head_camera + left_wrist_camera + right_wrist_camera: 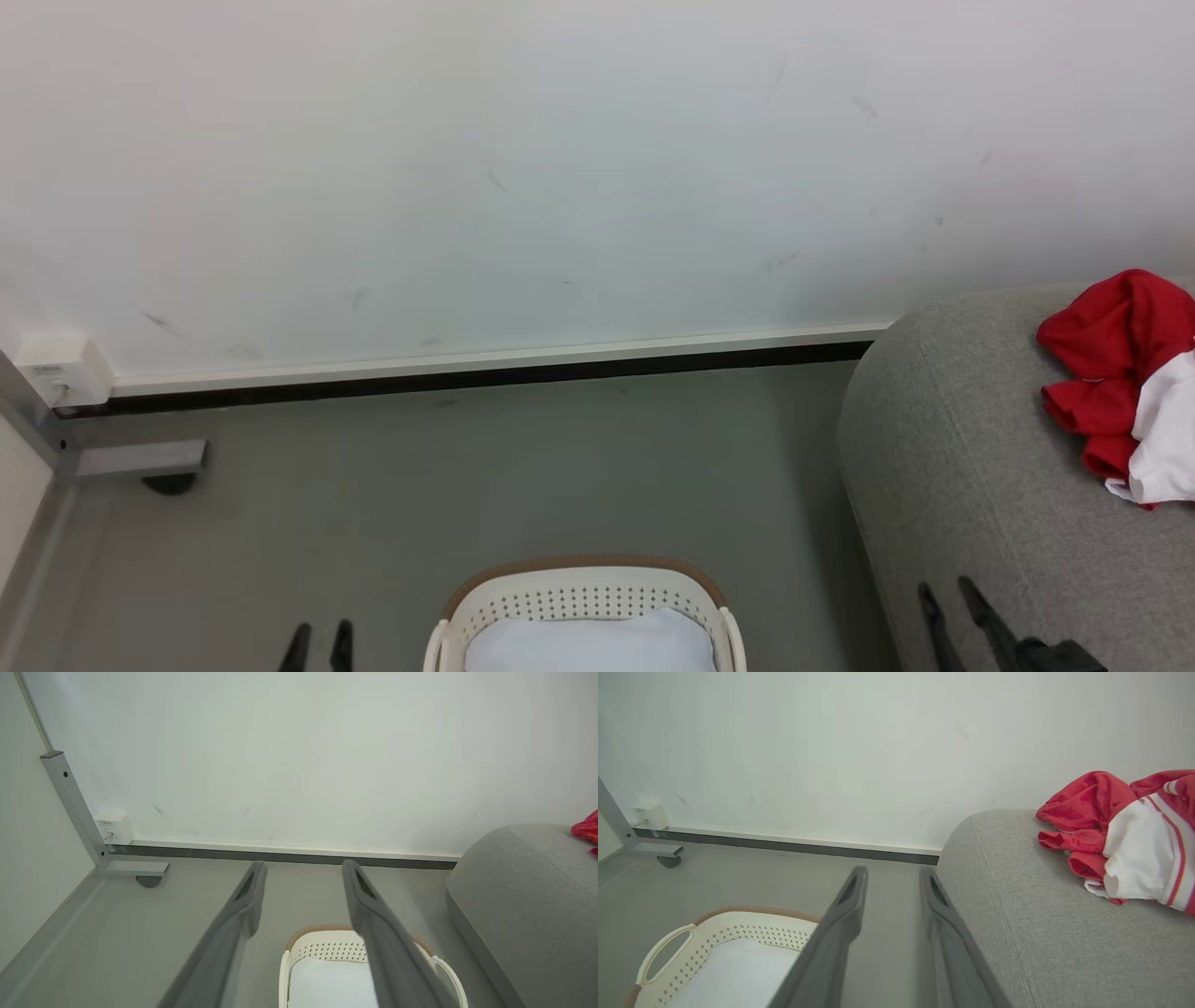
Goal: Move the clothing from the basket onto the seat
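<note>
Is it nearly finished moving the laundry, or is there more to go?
Looks nearly done. The clothing lies heaped on the seat. The part of the basket in view holds a pale pad, no garments. Nothing is in hand: the left gripper and right gripper are open and empty. The basket's near end is cut off, so a last garment can't be ruled out.
</note>
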Controlling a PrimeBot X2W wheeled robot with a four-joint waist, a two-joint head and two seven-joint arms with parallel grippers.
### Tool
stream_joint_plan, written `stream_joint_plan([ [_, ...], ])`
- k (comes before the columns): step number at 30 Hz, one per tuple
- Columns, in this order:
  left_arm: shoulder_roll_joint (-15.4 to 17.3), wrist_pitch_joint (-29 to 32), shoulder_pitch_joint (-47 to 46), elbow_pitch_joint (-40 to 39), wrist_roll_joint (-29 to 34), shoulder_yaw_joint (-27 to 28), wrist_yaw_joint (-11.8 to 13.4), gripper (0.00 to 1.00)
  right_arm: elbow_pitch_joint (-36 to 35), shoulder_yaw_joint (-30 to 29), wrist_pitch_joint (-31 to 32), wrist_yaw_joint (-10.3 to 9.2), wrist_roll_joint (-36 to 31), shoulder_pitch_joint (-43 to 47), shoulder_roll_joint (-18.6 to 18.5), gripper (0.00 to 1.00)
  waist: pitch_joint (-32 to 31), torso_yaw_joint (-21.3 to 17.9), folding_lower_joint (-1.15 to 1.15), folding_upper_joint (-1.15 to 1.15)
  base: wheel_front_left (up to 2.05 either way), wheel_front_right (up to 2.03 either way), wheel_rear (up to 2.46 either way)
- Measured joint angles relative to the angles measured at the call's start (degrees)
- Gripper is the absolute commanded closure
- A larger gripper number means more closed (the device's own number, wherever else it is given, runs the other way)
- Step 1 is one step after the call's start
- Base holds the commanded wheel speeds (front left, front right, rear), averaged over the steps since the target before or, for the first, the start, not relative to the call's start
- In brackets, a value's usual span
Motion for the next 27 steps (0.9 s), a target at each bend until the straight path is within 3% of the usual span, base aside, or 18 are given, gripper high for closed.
stream_joint_plan([
  [5, -0.58, 0.52, 0.29, 2.46, -0.67, -0.15, -0.03, 1.00, 2.16, -0.12, 0.54, 0.00, 0.56, 1.30, 0.36, 1.00, 0.03, 0.05, 0.00, 0.00, 0.00, 0.00, 0.00],
  [27, -0.85, 6.33, -2.71, 2.92, -23.13, 1.78, -1.90, 1.00, -0.89, -2.69, 6.27, 0.00, 24.63, 0.91, 0.42, 1.00, 0.41, 0.65, 0.01, 0.00, 0.00, 0.00, 0.00],
])
